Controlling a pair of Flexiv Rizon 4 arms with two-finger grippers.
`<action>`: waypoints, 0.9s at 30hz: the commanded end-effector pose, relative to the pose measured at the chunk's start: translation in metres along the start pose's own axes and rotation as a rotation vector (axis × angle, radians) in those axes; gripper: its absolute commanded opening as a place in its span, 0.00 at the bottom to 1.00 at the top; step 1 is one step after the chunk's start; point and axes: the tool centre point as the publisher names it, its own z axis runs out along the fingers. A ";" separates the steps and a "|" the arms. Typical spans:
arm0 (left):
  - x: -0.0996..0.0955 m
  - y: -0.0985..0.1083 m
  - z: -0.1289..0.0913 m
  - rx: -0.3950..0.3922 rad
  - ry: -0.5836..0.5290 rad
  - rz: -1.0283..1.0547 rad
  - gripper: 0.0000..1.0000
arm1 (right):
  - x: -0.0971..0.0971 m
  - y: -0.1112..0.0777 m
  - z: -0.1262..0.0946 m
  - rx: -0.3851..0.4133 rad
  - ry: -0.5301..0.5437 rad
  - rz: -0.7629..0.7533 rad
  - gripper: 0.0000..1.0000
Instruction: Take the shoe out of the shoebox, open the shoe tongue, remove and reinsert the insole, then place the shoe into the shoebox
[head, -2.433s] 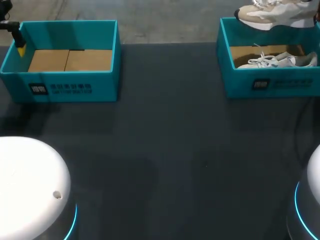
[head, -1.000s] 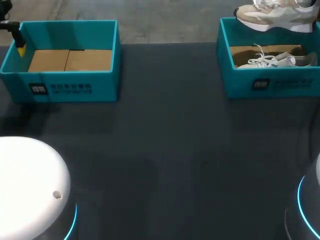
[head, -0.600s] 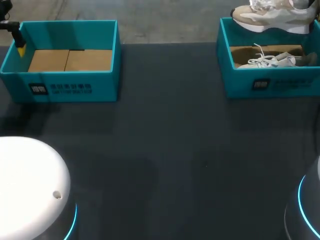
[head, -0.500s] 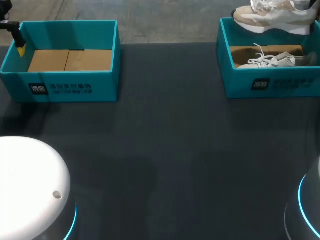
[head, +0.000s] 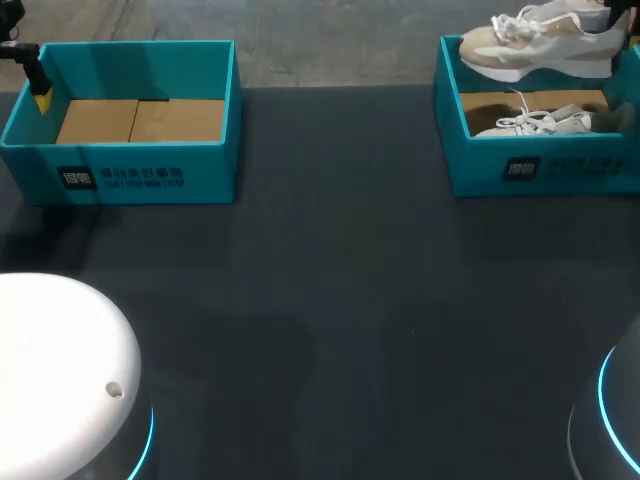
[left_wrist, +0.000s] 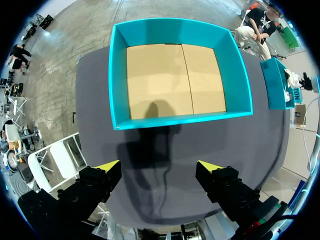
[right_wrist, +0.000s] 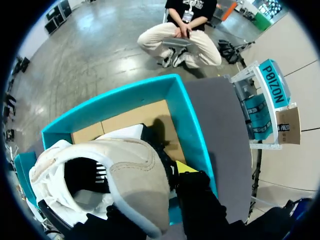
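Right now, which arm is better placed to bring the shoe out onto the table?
Right. The right gripper holds the shoe by its heel above the shoebox, where a second shoe lies. The left gripper hangs open by the empty box, across the table.

The beige-and-white sneaker is up in the air over the back of the teal shoebox, sole down, toe dipping a bit toward the table's middle. A white laced shoe lies inside the box.
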 end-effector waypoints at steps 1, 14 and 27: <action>0.000 0.001 -0.001 -0.001 -0.003 -0.001 1.00 | 0.001 -0.005 0.001 -0.129 0.004 -0.006 0.00; 0.000 0.001 -0.001 -0.001 -0.003 -0.001 1.00 | 0.003 0.000 0.006 -0.138 0.009 -0.025 0.00; 0.000 0.001 -0.001 -0.001 -0.003 -0.001 1.00 | 0.001 0.009 0.015 -0.120 0.005 -0.016 0.00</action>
